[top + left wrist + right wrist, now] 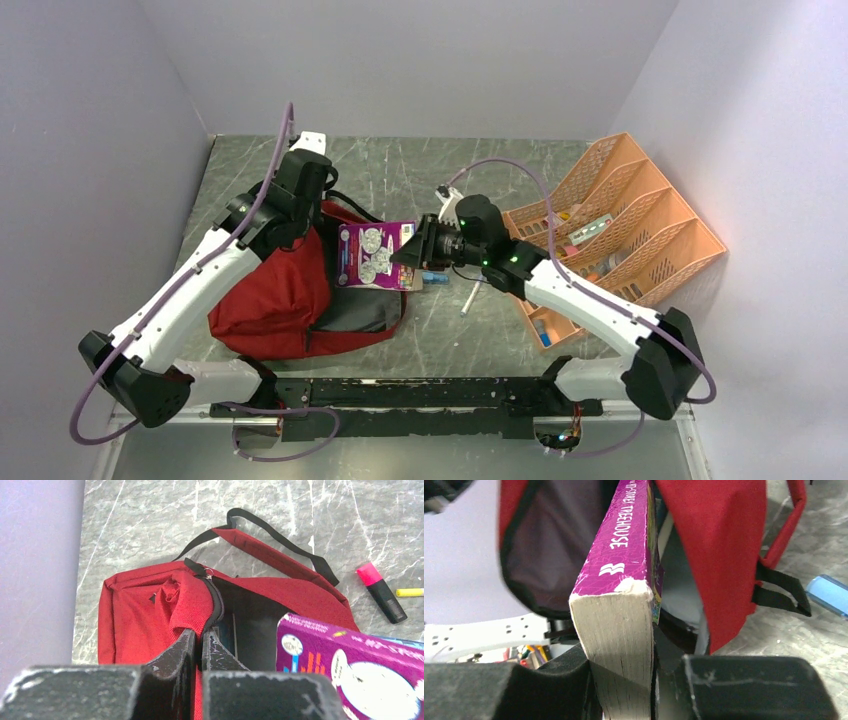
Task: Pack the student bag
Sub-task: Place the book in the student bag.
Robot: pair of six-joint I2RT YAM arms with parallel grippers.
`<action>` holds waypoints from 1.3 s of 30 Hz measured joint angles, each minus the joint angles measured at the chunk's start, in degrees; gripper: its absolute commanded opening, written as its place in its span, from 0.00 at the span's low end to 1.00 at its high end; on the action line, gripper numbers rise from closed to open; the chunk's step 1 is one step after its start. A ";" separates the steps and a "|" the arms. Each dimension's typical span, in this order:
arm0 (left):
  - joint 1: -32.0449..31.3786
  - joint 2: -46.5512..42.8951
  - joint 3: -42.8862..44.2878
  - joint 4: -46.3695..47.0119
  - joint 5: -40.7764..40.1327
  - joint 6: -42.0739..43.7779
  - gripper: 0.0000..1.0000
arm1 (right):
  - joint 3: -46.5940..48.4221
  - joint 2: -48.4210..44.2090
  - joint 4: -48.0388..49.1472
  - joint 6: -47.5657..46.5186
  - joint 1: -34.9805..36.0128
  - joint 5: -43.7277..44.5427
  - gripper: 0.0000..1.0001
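Top external view gives us the student bag (265, 305) lying on the left half of the grey marbled surface (400, 165), its mouth facing right and its grey lining showing. We judge it light and floppy: the soft red cloth will sag and close unless its rim is held up, so the stiffer zipper edge is the sensible place to hold it. The left hand (197, 645) has done that, fingers nearly together and pinching a fold of the upper rim just beside the zipper pull, so the bag hangs directly under and ahead of that hand. The purple paperback (375, 255) is stiff, thick and probably the heavier thing, with a glossy cover that could slip. The right hand (624, 680) clamps it across its thickness at the near end, page edges towards the wrist camera. Its far end points into the opening, with red cloth on either side in the right wrist view. We cannot tell how deep it sits. A pink highlighter (381, 592) lies on the surface beyond the straps, well apart from both hands.
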 measured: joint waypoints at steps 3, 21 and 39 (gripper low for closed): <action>0.00 0.00 1.07 -0.83 0.50 1.05 0.05 | 0.07 3.10 0.24 -0.57 0.22 1.88 0.00; 0.00 0.81 7.48 -5.81 3.98 3.82 0.05 | 0.44 19.26 25.83 11.47 6.95 -5.03 0.00; 0.00 1.42 9.66 -8.17 6.75 4.22 0.05 | 15.21 46.12 37.53 18.49 14.25 7.74 0.00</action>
